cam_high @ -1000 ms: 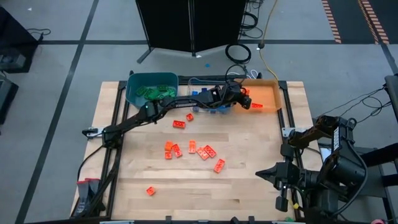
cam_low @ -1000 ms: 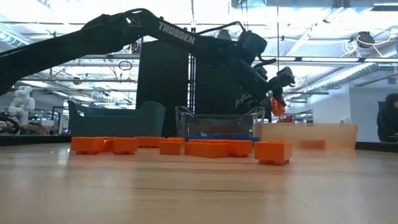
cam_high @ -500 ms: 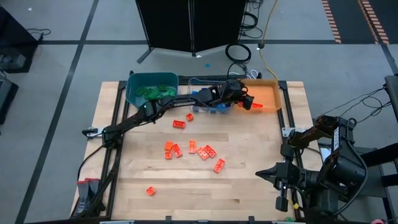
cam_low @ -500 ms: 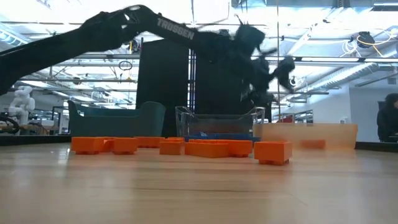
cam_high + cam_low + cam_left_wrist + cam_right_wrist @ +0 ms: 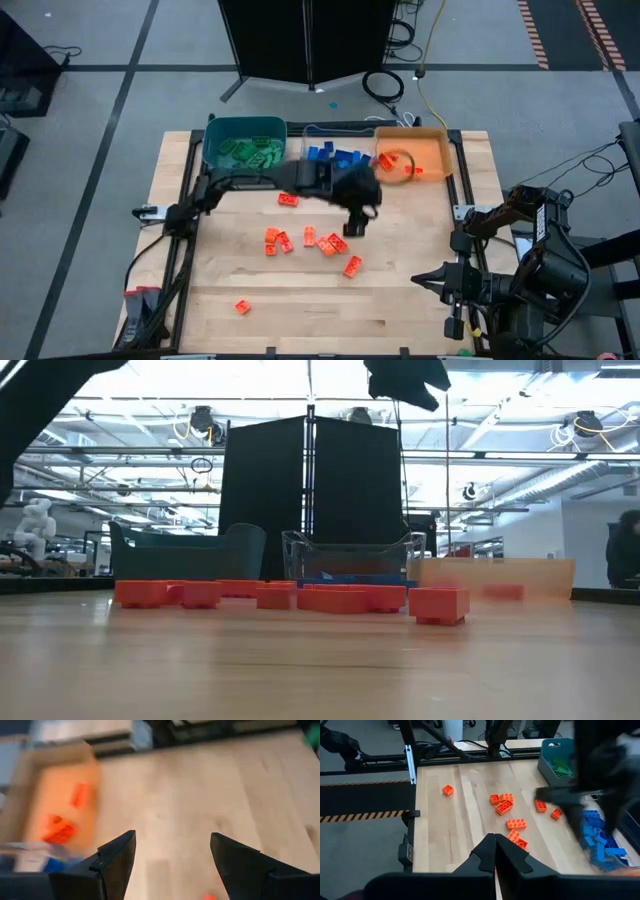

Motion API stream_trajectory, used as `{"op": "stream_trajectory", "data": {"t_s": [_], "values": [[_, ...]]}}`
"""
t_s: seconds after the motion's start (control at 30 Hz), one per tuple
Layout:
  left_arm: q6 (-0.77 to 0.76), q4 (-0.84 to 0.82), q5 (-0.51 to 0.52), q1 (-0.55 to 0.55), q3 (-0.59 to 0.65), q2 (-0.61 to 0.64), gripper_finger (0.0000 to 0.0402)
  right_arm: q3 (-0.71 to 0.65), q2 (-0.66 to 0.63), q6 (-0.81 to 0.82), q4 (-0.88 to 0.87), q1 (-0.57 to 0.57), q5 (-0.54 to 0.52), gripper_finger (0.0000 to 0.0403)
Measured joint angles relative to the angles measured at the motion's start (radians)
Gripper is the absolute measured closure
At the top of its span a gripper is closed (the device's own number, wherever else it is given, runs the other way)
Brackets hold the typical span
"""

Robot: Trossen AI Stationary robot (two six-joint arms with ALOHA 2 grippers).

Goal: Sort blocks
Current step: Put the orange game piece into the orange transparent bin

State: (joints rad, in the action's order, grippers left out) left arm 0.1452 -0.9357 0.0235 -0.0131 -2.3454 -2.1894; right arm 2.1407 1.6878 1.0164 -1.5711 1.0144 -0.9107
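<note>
Left end effector (image 5: 352, 222): above mid-counter, beside the loose orange-red blocks; fingers (image 5: 112, 862) spread apart, nothing between them.
Right end effector (image 5: 494, 851): parked above the counter's right part; fingers pressed together, empty.
Orange-red blocks (image 5: 329, 243): scattered on the wooden counter (image 5: 400, 290); several in the orange bin (image 5: 436, 148).
Green blocks (image 5: 247, 150): in the teal bin (image 5: 213, 134).
Blue blocks (image 5: 333, 156): in the clear bin, between the teal and orange bins.

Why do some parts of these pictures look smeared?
High view: the left arm is streaked by motion, while the blocks on the table stay crisp. Left wrist view: the orange bin is blurred. Low view: bright ceiling lights leave the arm a dark silhouette.
</note>
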Motion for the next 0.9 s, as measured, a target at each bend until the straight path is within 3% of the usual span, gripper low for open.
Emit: {"op": "stream_trajectory", "data": {"t_s": [0.27, 0.43, 0.53, 0.67, 0.8, 0.9], "values": [[0.188, 0.028, -0.086, -0.108, 0.217, -0.084, 0.0139, 0.000, 0.000, 0.015, 0.002, 0.002, 0.001, 0.0403], [0.179, 0.067, -0.116, -0.118, 0.345, -0.097, 0.0139, 0.000, 0.000, 0.038, 0.001, 0.002, 0.029, 0.0403], [0.015, 0.150, -0.125, -0.128, 0.363, -0.098, 0.0139, 0.000, 0.000, 0.048, 0.001, 0.002, 0.034, 0.0403], [-0.383, 0.211, -0.118, -0.134, 0.362, -0.095, 0.0139, 0.000, 0.000, 0.049, 0.001, 0.002, 0.048, 0.0403], [-0.629, 0.171, 0.002, -0.168, 0.362, -0.095, 0.0139, 0.000, 0.000, 0.049, 0.001, 0.002, 0.048, 0.0403], [-0.731, 0.152, 0.094, -0.200, 0.362, -0.095, 0.0139, 0.000, 0.000, 0.041, 0.001, 0.002, 0.047, 0.0403]]}}
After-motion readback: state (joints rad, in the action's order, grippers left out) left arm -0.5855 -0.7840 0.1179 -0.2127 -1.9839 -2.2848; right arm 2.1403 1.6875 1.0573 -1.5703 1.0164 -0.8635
